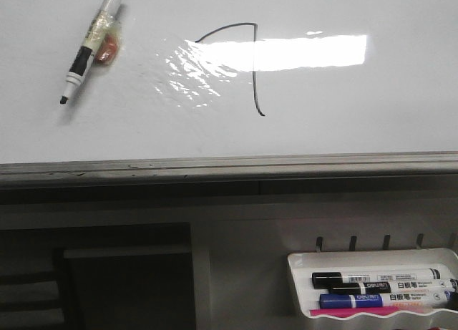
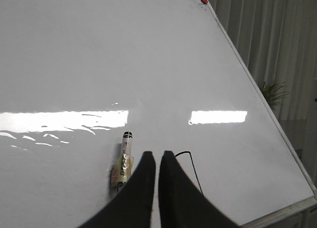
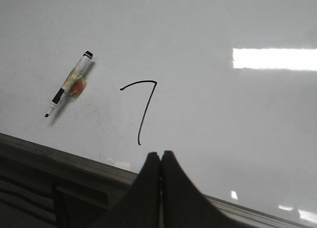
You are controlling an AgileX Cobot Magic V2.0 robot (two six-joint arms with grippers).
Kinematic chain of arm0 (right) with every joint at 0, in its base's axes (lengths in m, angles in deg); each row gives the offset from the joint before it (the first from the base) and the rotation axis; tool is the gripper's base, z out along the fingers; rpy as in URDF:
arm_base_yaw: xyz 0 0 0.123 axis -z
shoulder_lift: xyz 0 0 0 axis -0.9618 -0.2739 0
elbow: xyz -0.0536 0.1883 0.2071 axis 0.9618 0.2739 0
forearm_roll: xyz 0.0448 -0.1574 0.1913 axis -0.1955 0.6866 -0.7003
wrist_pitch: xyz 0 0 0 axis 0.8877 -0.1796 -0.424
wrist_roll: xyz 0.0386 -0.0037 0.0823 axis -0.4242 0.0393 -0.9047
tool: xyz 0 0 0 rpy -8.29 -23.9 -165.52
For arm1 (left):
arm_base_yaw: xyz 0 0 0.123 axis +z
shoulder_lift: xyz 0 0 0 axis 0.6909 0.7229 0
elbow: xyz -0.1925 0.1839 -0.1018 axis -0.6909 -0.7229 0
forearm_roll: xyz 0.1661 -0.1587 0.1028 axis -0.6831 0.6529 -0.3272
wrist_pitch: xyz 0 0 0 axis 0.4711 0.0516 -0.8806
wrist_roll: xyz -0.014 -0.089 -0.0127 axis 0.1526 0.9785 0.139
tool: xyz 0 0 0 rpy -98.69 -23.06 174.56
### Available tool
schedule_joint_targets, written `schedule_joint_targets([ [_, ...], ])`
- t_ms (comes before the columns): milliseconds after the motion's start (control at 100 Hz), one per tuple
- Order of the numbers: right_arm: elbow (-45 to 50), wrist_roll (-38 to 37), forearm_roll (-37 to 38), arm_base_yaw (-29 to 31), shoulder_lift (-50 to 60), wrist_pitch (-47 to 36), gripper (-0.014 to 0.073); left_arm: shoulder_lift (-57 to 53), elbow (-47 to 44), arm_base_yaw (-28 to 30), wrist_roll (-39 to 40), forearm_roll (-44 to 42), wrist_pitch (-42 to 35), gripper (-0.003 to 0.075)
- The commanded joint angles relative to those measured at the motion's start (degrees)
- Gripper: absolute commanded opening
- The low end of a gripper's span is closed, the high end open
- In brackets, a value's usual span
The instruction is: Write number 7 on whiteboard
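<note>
The whiteboard [image 1: 358,122] fills the upper front view, with a grey edge strip along its bottom. A thin black number 7 [image 1: 254,65] is drawn near its middle, partly under light glare. A black-and-white marker [image 1: 89,47], wrapped in tape with an orange lump, sticks to the board left of the 7. No gripper shows in the front view. My left gripper [image 2: 157,156] is slightly open and empty in front of the board, between the marker [image 2: 124,161] and the 7 [image 2: 192,166]. My right gripper [image 3: 161,155] is shut and empty just below the 7 [image 3: 146,104], with the marker [image 3: 69,84] off to the side.
A white plastic tray [image 1: 300,262] hangs below the board at the right and holds black, blue and pink markers [image 1: 383,300]. A dark opening [image 1: 122,280] lies under the board's edge at the left. Curtains and a plant [image 2: 272,92] stand beyond the board's side edge.
</note>
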Motion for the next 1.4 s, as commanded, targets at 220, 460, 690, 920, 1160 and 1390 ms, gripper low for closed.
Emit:
schedule_joint_targets([
  [220, -1.3, 0.7, -2.2, 0.0, -0.5, -1.9, -0.0069, -1.0, 1.5, 0.0, 0.1, 1.0, -2.9, -0.0020],
  [460, -1.3, 0.7, -2.2, 0.0, -0.5, -2.1, -0.0069, -1.0, 1.5, 0.0, 0.1, 1.0, -2.9, -0.0020],
  [690, -1.3, 0.7, -2.2, 0.0, -0.5, -2.1, -0.0070, -1.0, 1.5, 0.0, 0.1, 1.0, -2.9, -0.0020],
  [920, -1.3, 0.7, -2.2, 0.0, -0.5, -2.1, -0.0070, -0.4, 0.2, 2.7, 2.6, -12.9, -1.1, -0.0020],
  [1160, -1.3, 0.7, -2.2, 0.0, -0.5, -2.1, -0.0070, 3.2, -2.8, 22.3, 30.2, -36.7, -1.8, -0.0020],
  [1390, -1.3, 0.7, -2.2, 0.0, -0.5, -2.1, -0.0070, -0.8, -7.9, 32.7, 34.1, -44.3, -1.0, -0.0020],
])
